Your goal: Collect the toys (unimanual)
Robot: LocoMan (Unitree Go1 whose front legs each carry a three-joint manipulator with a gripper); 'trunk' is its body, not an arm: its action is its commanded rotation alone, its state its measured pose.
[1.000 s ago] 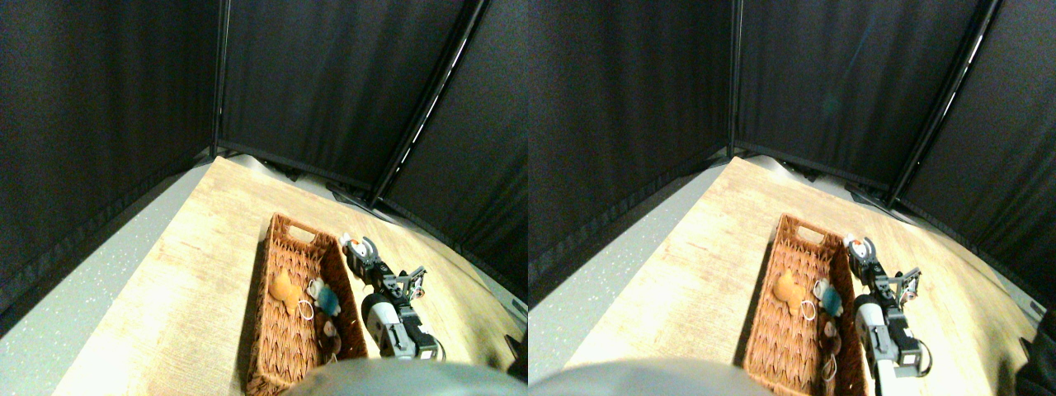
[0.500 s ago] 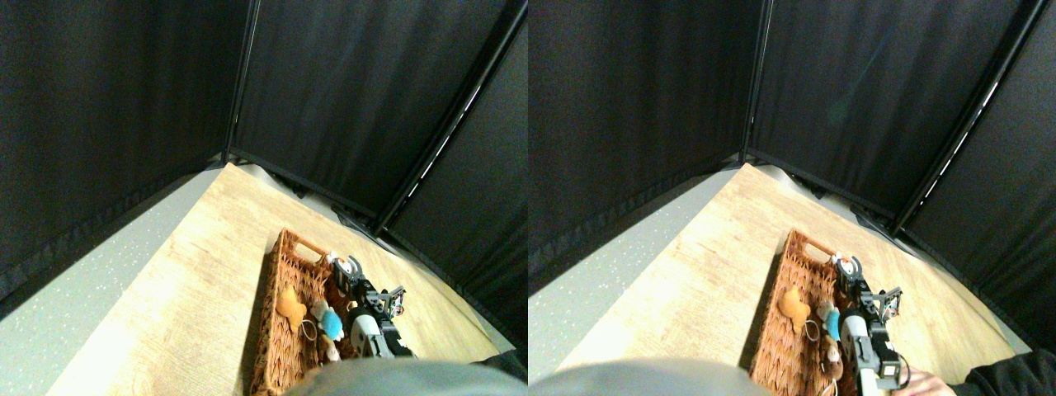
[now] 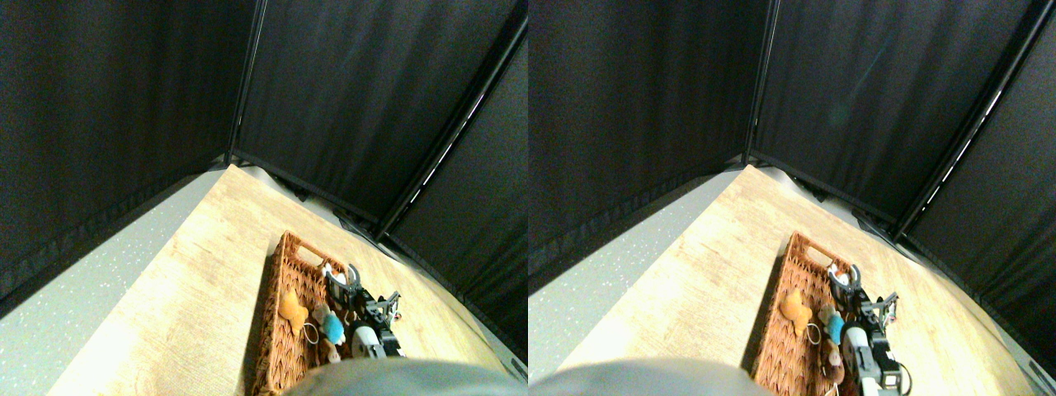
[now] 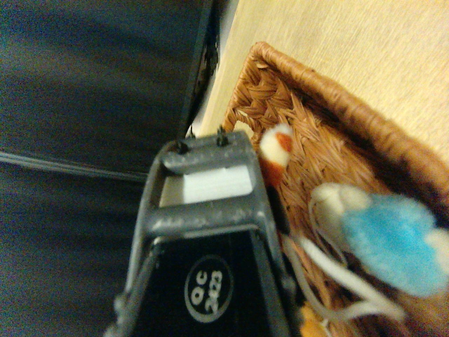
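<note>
I had the right gripper [image 3: 338,276] over the wicker basket's [image 3: 280,363] far end, jaws open, a red-and-white toy [image 4: 275,151] let go into the basket. Orange toy [image 3: 290,307] and blue toy [image 3: 333,327] lay inside. They looked light, soft and squashy; I judged body grips safest, string loops likely to snag.

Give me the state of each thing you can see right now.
Basket: on the table, toys inside.
Orange toy: lying in the basket.
Blue toy: lying in the basket.
Red-and-white toy: let go, in the basket's far end.
Claw: over the basket's far end.
</note>
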